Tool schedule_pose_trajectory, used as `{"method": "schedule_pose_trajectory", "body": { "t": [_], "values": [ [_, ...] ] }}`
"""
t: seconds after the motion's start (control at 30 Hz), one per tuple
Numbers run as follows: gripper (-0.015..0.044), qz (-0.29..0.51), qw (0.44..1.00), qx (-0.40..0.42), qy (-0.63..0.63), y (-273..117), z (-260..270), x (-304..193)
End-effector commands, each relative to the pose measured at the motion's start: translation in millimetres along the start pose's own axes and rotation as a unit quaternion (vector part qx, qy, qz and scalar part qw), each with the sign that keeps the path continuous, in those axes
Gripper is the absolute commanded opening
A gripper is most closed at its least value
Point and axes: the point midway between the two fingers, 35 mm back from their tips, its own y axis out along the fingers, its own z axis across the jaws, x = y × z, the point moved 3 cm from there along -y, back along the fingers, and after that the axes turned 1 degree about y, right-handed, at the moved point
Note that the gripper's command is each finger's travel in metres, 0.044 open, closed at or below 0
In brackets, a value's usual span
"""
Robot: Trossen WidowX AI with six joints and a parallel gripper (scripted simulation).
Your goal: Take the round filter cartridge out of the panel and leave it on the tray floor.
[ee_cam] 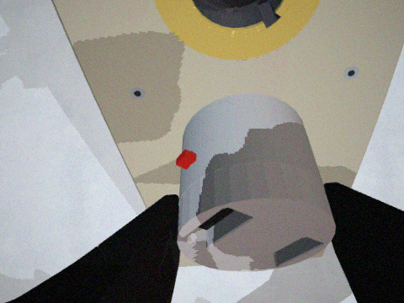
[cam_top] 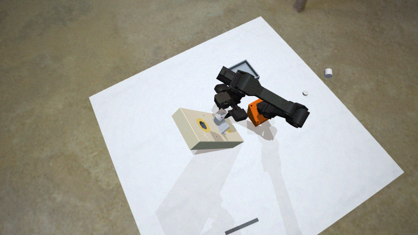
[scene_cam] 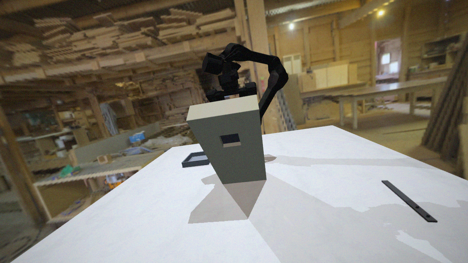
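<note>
Filter cartridge [cam_top: 220, 117] [ee_cam: 252, 181], a smooth cylinder with two face slots and a red tab, out of its socket and gripped across its sides by the gripper [cam_top: 224, 113] [ee_cam: 251, 202], above the service panel [cam_top: 188, 128] [scene_cam: 243, 160] [ee_cam: 261, 76]; probably light, stiff and somewhat slippery, best held squarely across the barrel; small details near the yellow ring [cam_top: 199, 120] [ee_cam: 236, 48], too small to make out; tray [cam_top: 255, 72] [scene_cam: 196, 163] beyond, on the far side.

1. The service panel [cam_top: 191, 117] [scene_cam: 242, 163] [ee_cam: 261, 76] has a beige face and a dark grey-green back.
2. A yellow ring [cam_top: 199, 120] [ee_cam: 236, 46] marks that face.
3. The filter cartridge [cam_top: 218, 119] [ee_cam: 244, 114] is pale grey with a red marker [cam_top: 221, 117] [ee_cam: 186, 159].
4. The fingers [cam_top: 227, 115] are black.
5. The worktop [cam_top: 146, 111] [scene_cam: 131, 212] [ee_cam: 38, 177] is white.
6. The tray [cam_top: 253, 69] [scene_cam: 195, 164] is blue-grey.
7. The block [cam_top: 253, 114] is orange with dark dots.
</note>
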Motion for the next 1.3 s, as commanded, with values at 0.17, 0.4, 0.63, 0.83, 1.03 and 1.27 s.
{"method": "schedule_pose_trajectory", "body": {
  "t": [0.17, 0.4, 0.63, 0.83, 1.03, 1.27],
  "values": [
    [0.0000, -0.003, 1.000, -0.002, -0.004, -9.6, -24.5, 3.5],
    [0.0000, -0.003, 1.000, -0.003, -0.005, -4.6, -63.9, 3.8],
    [0.0000, 0.002, 1.000, -0.005, 0.012, -0.4, -82.1, -0.9],
    [0.0000, 0.019, 0.991, -0.066, 0.118, -6.7, -120.2, -20.6],
    [0.0000, 0.024, 0.964, -0.132, 0.230, -15.1, -158.0, -43.3],
    [0.0000, 0.014, 0.910, -0.210, 0.359, -27.4, -199.2, -73.0]
  ]
}}
